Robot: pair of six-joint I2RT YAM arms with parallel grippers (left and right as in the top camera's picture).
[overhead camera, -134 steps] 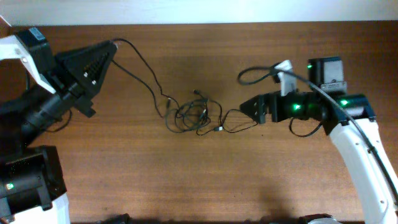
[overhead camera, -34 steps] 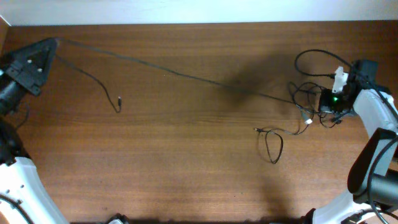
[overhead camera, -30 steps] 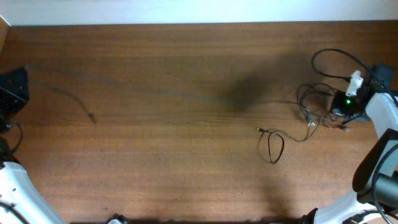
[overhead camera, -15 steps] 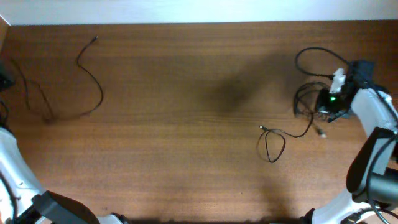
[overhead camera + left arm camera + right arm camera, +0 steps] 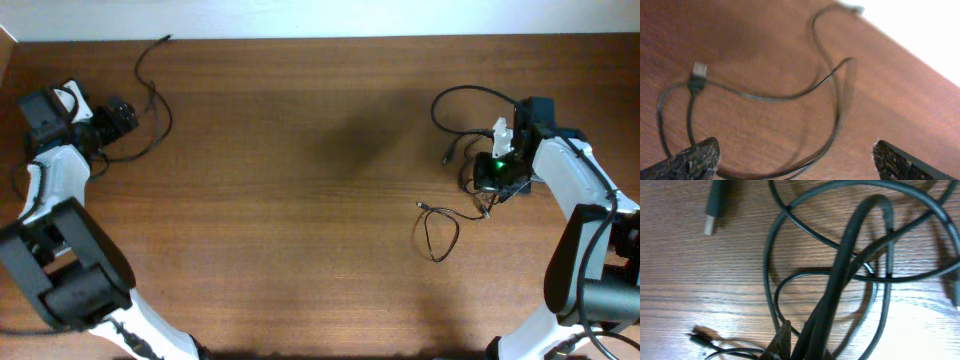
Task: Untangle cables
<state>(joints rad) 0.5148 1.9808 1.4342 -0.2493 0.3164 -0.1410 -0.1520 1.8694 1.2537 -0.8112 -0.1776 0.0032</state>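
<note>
One thin black cable [image 5: 165,112] lies loose at the far left of the wooden table, its end curling up to the back edge. My left gripper [image 5: 122,115] sits beside it, open. In the left wrist view the cable [image 5: 790,97] and its USB plug [image 5: 699,70] lie on the wood between the wide-spread fingertips [image 5: 700,157], with my left gripper [image 5: 795,167] touching nothing. At the right, my right gripper [image 5: 487,180] is shut on a thick black cable [image 5: 850,255] within a bundle of loops [image 5: 468,92]. A thinner cable [image 5: 440,235] trails from it toward the middle.
In the right wrist view, thin cables [image 5: 771,255] cross under the thick one. A USB plug [image 5: 715,205] lies at top left and a small connector [image 5: 700,337] at bottom left. The white wall edge [image 5: 320,15] runs along the back of the table.
My left gripper has opened and let go of its cable, which now lies at the far left. The left arm has come back over the table. My right gripper has shifted right with the bundle.
</note>
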